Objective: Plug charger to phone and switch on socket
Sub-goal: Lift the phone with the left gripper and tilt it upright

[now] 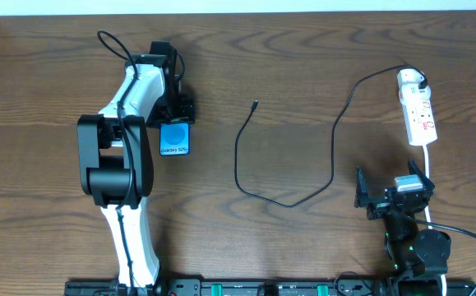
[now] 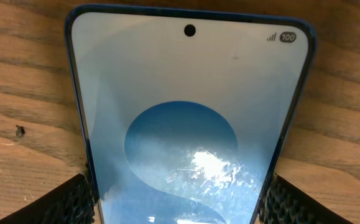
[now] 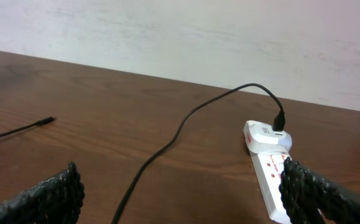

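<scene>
Dark wood table (image 1: pixel 48 74). Left of frame: left gripper (image 1: pixel 176 107) half hidden under arm, pads (image 2: pixel 74 199) pressed to both edges of the phone (image 1: pixel 175 140), its bottom cut off in wrist view. Centre: the charger (image 1: pixel 333 156) lying loose, tip free. Upper right: the socket (image 1: pixel 419 115), white plug in. Lower right: right gripper (image 1: pixel 392 189) wide open, empty.
</scene>
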`<control>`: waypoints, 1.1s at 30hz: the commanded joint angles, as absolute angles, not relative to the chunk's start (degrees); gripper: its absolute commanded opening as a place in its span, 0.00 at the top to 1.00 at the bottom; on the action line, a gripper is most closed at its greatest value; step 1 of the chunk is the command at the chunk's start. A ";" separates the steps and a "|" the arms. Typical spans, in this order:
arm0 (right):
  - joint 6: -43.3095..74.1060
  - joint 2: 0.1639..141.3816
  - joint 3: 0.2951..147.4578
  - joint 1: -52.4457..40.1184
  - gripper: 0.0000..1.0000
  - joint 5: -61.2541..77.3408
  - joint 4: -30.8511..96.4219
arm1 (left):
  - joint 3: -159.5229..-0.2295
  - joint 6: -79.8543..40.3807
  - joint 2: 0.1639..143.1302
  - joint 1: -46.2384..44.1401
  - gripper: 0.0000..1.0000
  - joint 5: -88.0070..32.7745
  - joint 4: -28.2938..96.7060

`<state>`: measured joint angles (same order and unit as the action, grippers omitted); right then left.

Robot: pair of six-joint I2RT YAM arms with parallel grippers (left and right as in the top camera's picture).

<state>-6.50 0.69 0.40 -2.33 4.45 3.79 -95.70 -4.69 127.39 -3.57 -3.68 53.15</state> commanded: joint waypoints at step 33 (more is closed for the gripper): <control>-6.04 0.38 0.32 -2.35 0.01 4.45 4.01 | -91.48 -4.99 119.61 -3.95 0.28 -11.97 50.35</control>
<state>-6.50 0.69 0.40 -2.33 4.45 3.79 -94.00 -4.69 121.36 -3.81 -11.88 51.48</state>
